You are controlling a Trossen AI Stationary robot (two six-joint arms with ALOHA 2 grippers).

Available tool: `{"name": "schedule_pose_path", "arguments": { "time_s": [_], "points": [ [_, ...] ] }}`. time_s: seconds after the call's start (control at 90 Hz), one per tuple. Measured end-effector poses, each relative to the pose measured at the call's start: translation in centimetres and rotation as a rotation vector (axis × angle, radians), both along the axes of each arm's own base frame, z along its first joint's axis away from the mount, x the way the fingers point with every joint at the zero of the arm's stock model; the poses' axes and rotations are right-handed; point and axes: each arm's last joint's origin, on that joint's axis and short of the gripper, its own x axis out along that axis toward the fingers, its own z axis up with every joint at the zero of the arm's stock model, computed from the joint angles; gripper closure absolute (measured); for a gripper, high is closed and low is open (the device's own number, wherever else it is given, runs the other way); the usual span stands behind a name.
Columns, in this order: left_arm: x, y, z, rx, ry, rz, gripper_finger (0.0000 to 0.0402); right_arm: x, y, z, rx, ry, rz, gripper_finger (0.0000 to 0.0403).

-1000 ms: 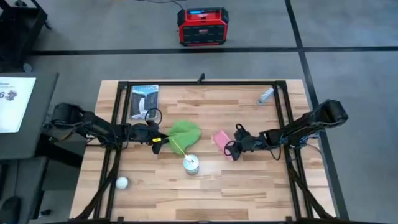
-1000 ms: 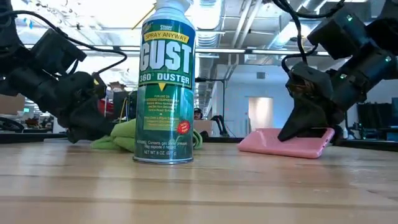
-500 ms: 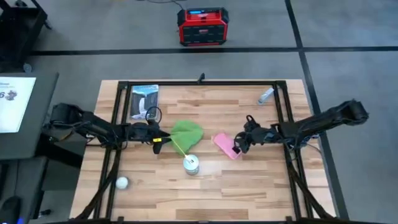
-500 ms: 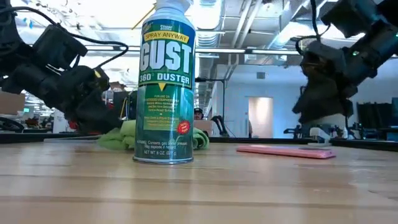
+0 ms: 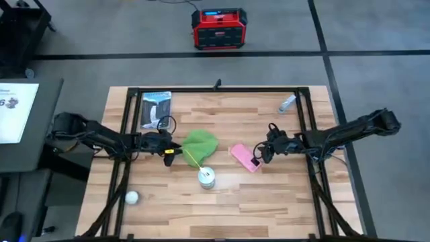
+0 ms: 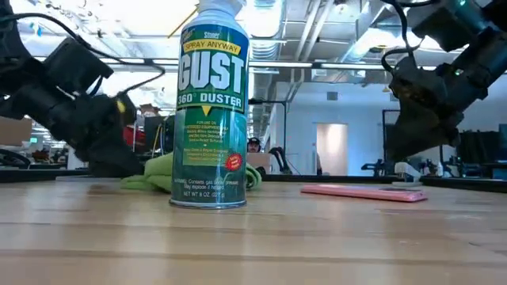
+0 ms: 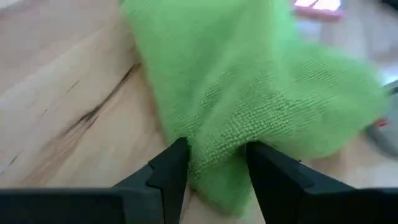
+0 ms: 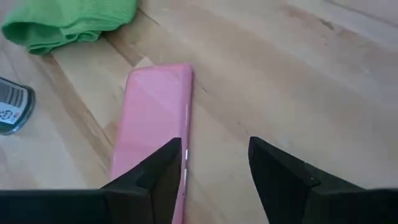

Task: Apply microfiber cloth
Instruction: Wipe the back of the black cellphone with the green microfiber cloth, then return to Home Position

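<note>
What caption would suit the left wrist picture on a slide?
Left tool open around the edge of the green microfiber cloth on the wooden table.

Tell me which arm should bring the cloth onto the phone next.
Left. The left gripper is already open around an edge of the microfiber cloth, with the pink phone lying flat just beyond it. The right gripper is open and empty, hovering above the phone's near end.

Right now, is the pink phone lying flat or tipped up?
Lying flat. The low view shows the pink phone level on the wooden table, and the right gripper hovers open above it, not touching.
</note>
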Motion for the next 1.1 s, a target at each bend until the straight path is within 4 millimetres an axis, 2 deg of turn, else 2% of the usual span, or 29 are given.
{"name": "schedule_pose_path", "arguments": {
  "time_s": [0.122,0.378,0.544,0.667,0.8,0.856,0.922,1.056,1.1],
  "points": [
    [0.0,-0.2,1.4,0.012,-0.093,-0.063,0.0259,0.0,-0.4,0.0,-0.013,0.009,-0.01,0.0232],
    [-1.5,-0.3,2.1,0.02,-0.056,-0.076,0.0259,0.0,-1.3,0.0,-0.057,0.036,-0.011,0.0232],
    [-2.2,-0.4,3.6,0.053,-0.153,-0.085,0.0259,0.2,-1.8,0.4,-0.107,0.013,0.014,0.024],
    [-2.8,-0.5,5.2,0.109,-0.287,-0.134,0.0259,0.4,-1.9,2.0,-0.156,-0.049,0.053,0.0277],
    [-3.8,-0.7,6.9,0.173,-0.441,-0.187,0.0263,0.2,-1.8,5.1,-0.231,-0.127,0.114,0.036],
    [-4.3,-0.8,7.3,0.198,-0.472,-0.199,0.0272,0.0,-1.8,6.3,-0.268,-0.162,0.14,0.0388],
    [-4.8,-0.9,7.8,0.223,-0.471,-0.207,0.0293,-0.4,-1.7,7.5,-0.295,-0.206,0.154,0.0394],
    [-6.0,-1.0,8.6,0.279,-0.422,-0.229,0.0375,-1.7,-1.7,8.8,-0.335,-0.262,0.175,0.0401],
    [-6.5,-1.0,8.9,0.292,-0.425,-0.229,0.039,-2.2,-1.6,9.1,-0.338,-0.272,0.181,0.0401]
  ]
}}
